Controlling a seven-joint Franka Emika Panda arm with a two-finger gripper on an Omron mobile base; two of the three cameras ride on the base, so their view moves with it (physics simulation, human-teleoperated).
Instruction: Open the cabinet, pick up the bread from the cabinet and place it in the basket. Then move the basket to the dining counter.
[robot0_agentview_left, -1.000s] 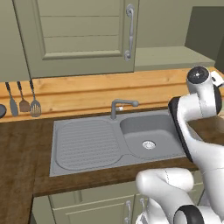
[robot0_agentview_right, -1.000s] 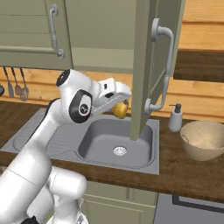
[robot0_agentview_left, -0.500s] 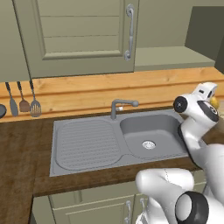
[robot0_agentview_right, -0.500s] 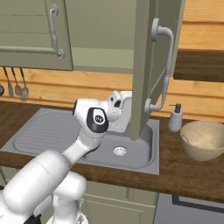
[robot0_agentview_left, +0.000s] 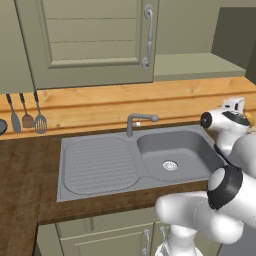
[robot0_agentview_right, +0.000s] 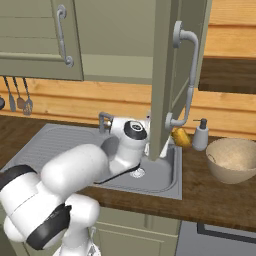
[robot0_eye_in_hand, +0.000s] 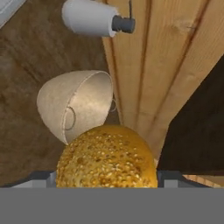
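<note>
The golden bread (robot0_eye_in_hand: 107, 159) sits between the fingers of my gripper (robot0_eye_in_hand: 107, 178), which is shut on it and holds it in the air. In the right base view the bread (robot0_agentview_right: 181, 137) pokes out past the edge of the open door (robot0_agentview_right: 164, 75) of the sage-green cabinet, just left of the soap dispenser. The tan basket (robot0_agentview_right: 220, 167) stands on the worktop to its right, a short way off. Seen from the hand, the basket (robot0_eye_in_hand: 54, 103) lies just beyond the bread. My gripper (robot0_agentview_left: 244, 115) is at the right edge of the left base view. The dining counter is out of view.
A grey sink (robot0_agentview_left: 172, 155) with a tap (robot0_agentview_left: 135, 122) lies under the arm. The soap dispenser (robot0_agentview_right: 201, 135) stands between the bread and the basket. The open door's silver handle (robot0_agentview_right: 187, 75) hangs close above the hand. Utensils (robot0_agentview_left: 27, 117) hang at far left.
The arm has swung down and to the right with the bread, from in front of the cabinet to the far side of the open door, closer to the basket.
</note>
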